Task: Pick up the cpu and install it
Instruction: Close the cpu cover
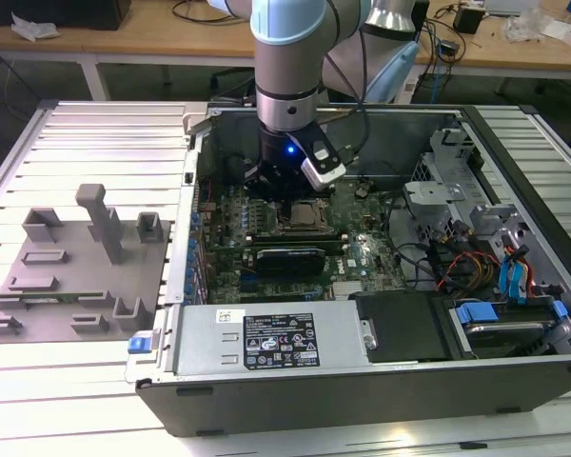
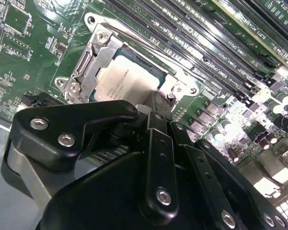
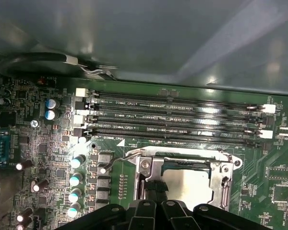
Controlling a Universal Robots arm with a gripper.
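The cpu lies flat in the motherboard's socket, silvery top up, with the metal socket frame around it. My gripper hangs straight down inside the open computer case, right over the socket. In both wrist views its black fingertips are together at one edge of the cpu, and I see nothing between them. The gripper body hides that side of the chip. A thin wire lever sticks out beside the frame.
Long memory slots run next to the socket, and capacitors stand along it. A black card and the power supply lie nearer the case front. Drive bays and cables are at the exterior view's right. A grey fixture with blocks lies outside the case.
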